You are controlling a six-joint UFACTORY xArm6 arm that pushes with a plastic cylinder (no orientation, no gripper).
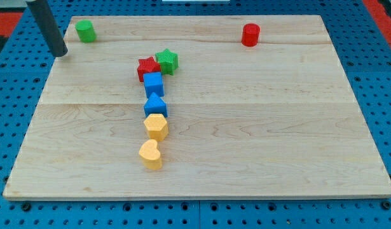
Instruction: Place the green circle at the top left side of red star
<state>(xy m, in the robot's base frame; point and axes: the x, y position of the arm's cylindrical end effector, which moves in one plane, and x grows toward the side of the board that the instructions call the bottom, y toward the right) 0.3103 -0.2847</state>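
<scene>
**A column of blocks at mid-board, two outliers at the top**

On the board (278,127), the green circle (86,30) sits near the top left corner and the red cylinder (250,35) far off toward the top right. The tip (60,55) is at the board's left edge, just below and left of the green circle, apart from it.

The red star (147,67) touches the green star (167,61) on its right. Just below the red star, running toward the view's bottom, come the blue cube (153,84), the blue triangle (155,105), the yellow hexagon (156,126) and the yellow heart (150,154).
</scene>
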